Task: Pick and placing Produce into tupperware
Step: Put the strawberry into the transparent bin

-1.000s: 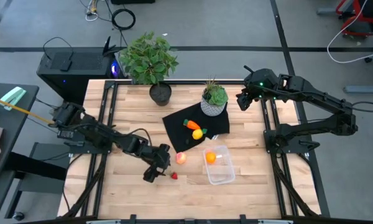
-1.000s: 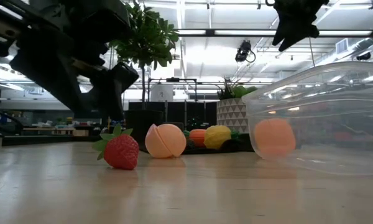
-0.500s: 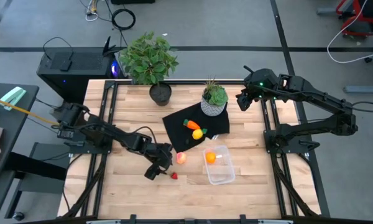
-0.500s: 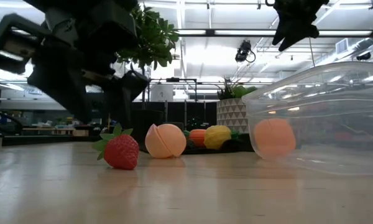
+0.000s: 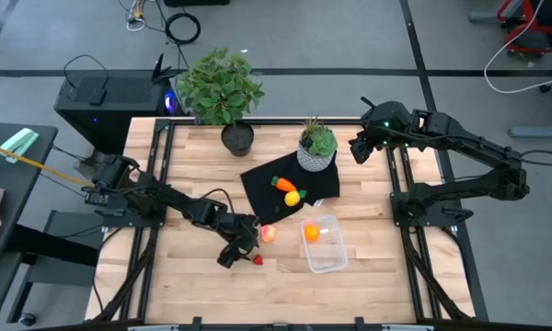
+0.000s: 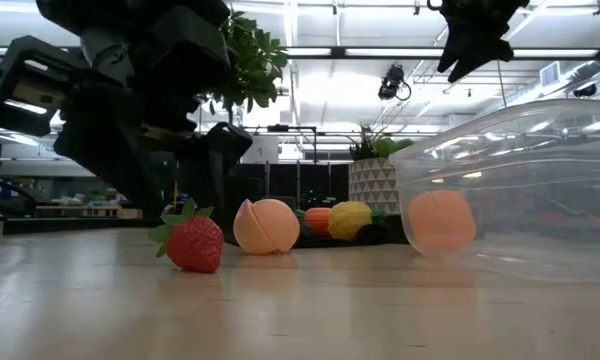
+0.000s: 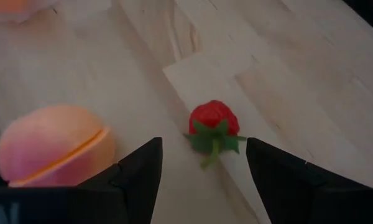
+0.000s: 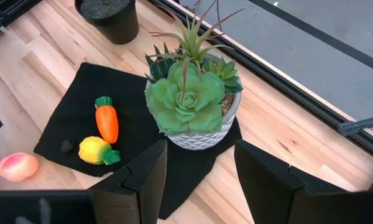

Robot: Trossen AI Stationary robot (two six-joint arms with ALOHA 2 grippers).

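Note:
The tiny red strawberry lies on the wooden table; it shows in the left wrist view and the low view. My left gripper is open just left of it, touching nothing. The pinkish-red ball lies beside it. The orange ball sits in the clear tupperware. The carrot and the yellow piece lie on the black mat. My right gripper is open, raised at the far right.
A leafy potted plant stands at the far edge. A succulent in a white pot stands on the mat's far corner. Bare wood lies along the near edge and at the left.
My left gripper has moved toward the table's right edge, closer to the strawberry and the pinkish-red ball. The produce and the tupperware have stayed in place.

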